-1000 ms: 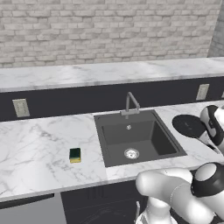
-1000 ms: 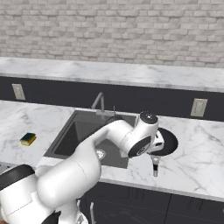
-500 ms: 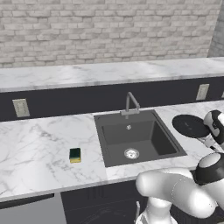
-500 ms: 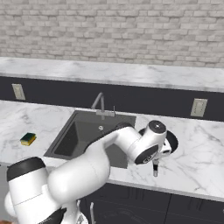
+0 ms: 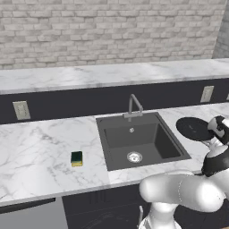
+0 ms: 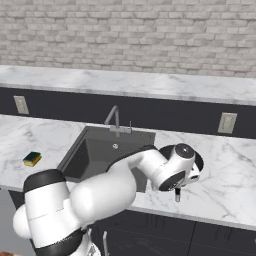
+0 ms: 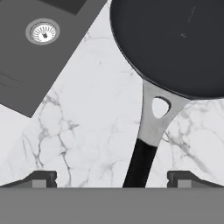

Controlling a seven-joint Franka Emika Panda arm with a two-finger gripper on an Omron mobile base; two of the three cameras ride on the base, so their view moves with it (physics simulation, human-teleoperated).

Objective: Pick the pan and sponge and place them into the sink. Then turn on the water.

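Observation:
The black pan (image 7: 175,43) lies on the marble counter right of the sink (image 7: 30,65), its dark handle (image 7: 139,162) pointing at the counter's front edge. My gripper (image 7: 113,179) hangs open just above that handle, which runs between the two fingertips without touching them. From the right base camera the white hand (image 6: 176,170) covers most of the pan (image 6: 199,161); the left base camera shows the pan (image 5: 192,128) beside the hand. The green and yellow sponge (image 5: 77,158) (image 6: 32,159) rests on the counter left of the sink (image 5: 134,138) (image 6: 97,150).
A thin grey faucet (image 5: 133,105) (image 6: 114,117) stands at the sink's back rim, with no water running. The silver drain (image 7: 43,31) sits in the basin floor. Wall sockets (image 5: 206,93) (image 6: 226,122) are set in the dark backsplash. The counter's front edge is just past the pan handle.
The arm has swung rightward and toward the counter's front, bringing the hand down over the pan's handle. Pan and sponge have not moved, and the jaws stay wide.

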